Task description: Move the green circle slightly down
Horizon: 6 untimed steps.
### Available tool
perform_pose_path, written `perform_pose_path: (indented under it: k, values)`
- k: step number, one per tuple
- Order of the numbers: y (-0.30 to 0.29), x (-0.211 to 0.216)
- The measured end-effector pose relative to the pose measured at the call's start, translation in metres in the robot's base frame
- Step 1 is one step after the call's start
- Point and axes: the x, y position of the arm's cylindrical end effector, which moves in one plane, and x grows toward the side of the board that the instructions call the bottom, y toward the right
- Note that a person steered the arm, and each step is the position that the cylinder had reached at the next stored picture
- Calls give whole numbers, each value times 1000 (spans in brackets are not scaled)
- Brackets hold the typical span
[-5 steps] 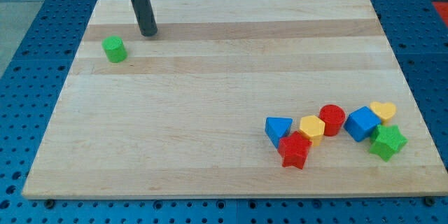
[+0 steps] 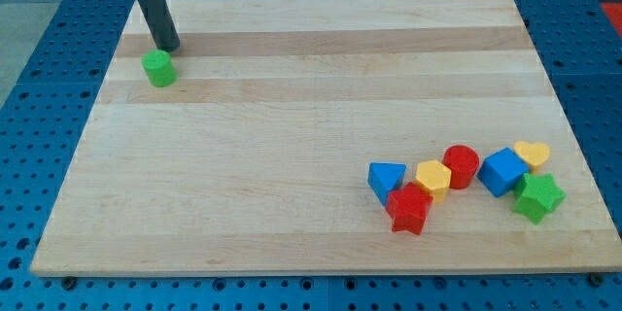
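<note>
The green circle [image 2: 159, 68] is a small green cylinder near the top left of the wooden board [image 2: 311, 136]. My tip [image 2: 168, 48] rests on the board just above the green circle and slightly to its right, very close to its top edge; I cannot tell if it touches. The dark rod rises from the tip toward the view's top left.
A cluster of blocks lies at the bottom right: a blue triangle [image 2: 386, 178], a red star [image 2: 409, 208], a yellow hexagon [image 2: 433, 179], a red circle [image 2: 462, 165], a blue cube [image 2: 503, 171], a yellow heart [image 2: 532, 155] and a green star [image 2: 537, 197].
My tip has moved left along the top of the board, from up and to the right of the green circle to just above it. No block has moved.
</note>
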Motion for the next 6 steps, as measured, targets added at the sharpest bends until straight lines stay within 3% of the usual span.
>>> perform_pose_path:
  k: [6]
  values:
    - [25, 45]
